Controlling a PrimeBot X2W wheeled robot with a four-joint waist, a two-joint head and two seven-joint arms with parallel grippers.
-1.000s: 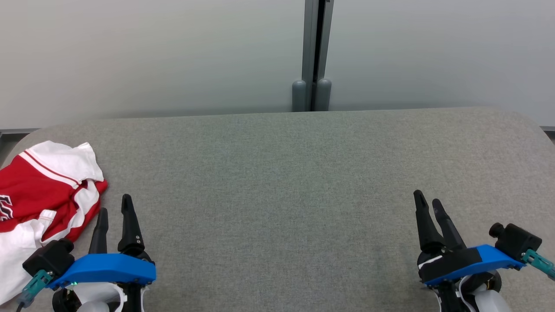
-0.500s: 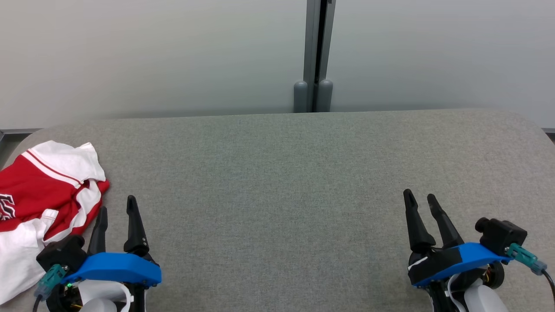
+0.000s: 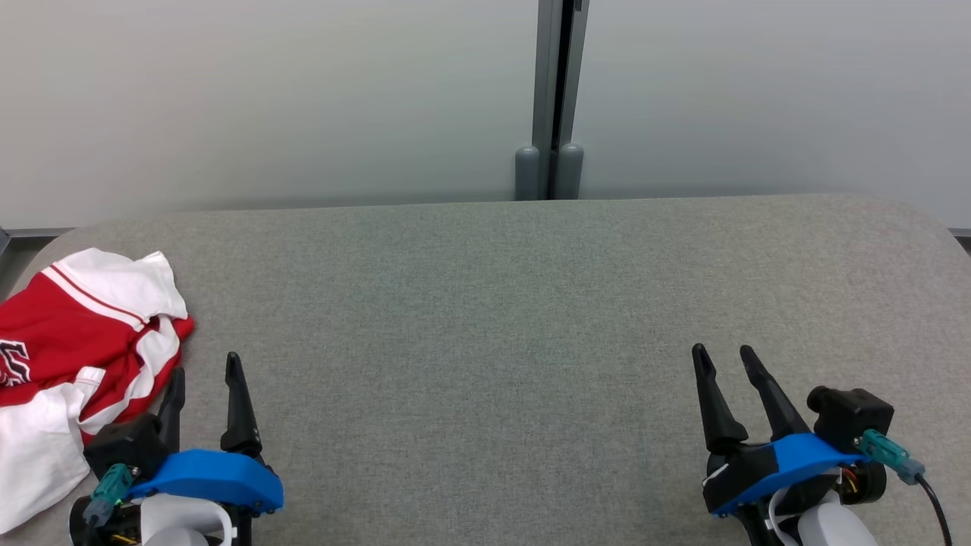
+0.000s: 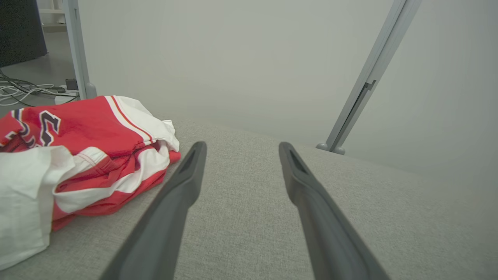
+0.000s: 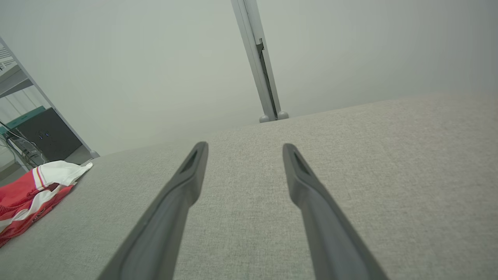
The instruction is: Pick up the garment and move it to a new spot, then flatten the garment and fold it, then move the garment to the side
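Observation:
The garment (image 3: pixel 72 349) is a red and white jersey, crumpled in a heap at the table's left edge; it also shows in the left wrist view (image 4: pixel 70 159) and far left in the right wrist view (image 5: pixel 35 190). My left gripper (image 3: pixel 205 368) stands open just right of the heap, apart from it, with nothing between its fingers (image 4: pixel 186 182). My right gripper (image 3: pixel 721 353) is open and empty at the lower right, far from the cloth, its fingers (image 5: pixel 190 175) over bare fabric.
The grey cloth-covered table (image 3: pixel 485 303) spans the view, with rounded far corners. A pale partition wall with a grey post (image 3: pixel 548 98) stands right behind its far edge. Cables (image 4: pixel 23 93) lie on the floor beyond the left end.
Both grippers have turned somewhat, staying roughly in place. The head camera has shifted slightly. The garment lies as it did.

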